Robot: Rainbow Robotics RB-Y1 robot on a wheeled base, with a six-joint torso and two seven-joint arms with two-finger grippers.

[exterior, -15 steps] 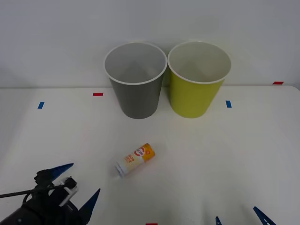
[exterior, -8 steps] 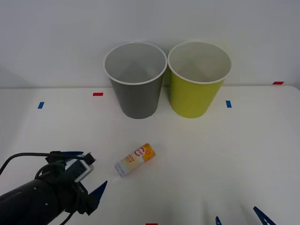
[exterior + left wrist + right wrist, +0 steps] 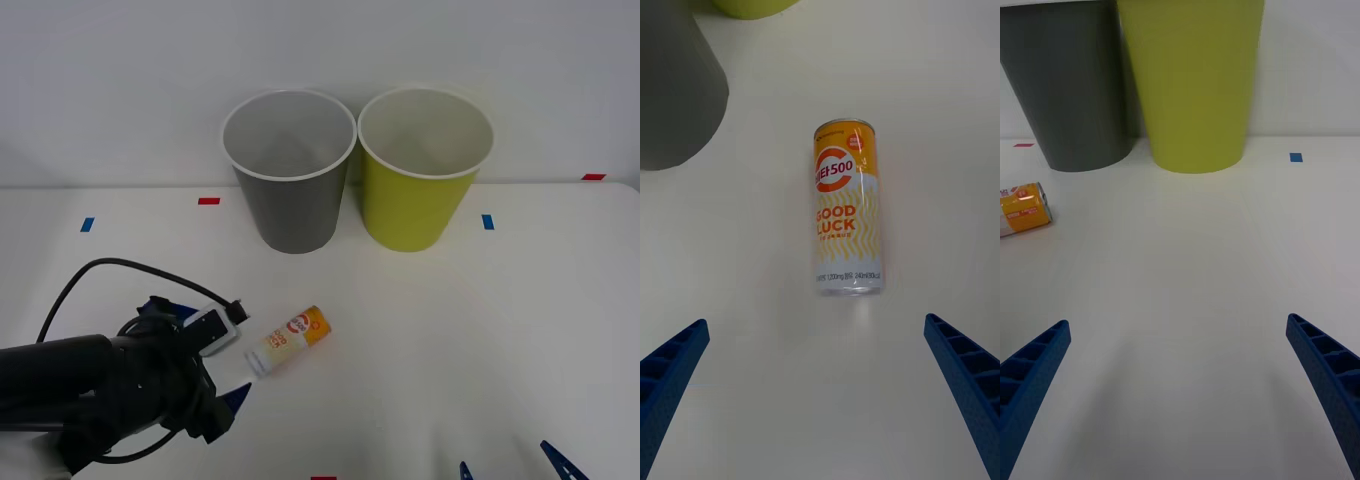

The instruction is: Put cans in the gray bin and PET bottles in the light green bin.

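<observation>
- Nearest the robot, well short of the can and off to its right, the right gripper is waiting low over the table with its fingers spread wide and holding nothing; it looks parked while the other arm works.
- Just behind the can's silver end, the left gripper is hovering with its blue fingers spread apart, one to each side of the can's long axis, presumably so the jaws can straddle the slim body once the arm goes forward.
- Lying on its side on the bare table, the can is pointing its orange end toward the bins, touching neither gripper.
- Beyond the can, well apart from it, the gray bin is standing upright with its mouth open, the likely destination for this can.
- Farther to the can's right, just beside the gray bin, the light green bin is standing upright too, apparently reserved for bottles.
</observation>
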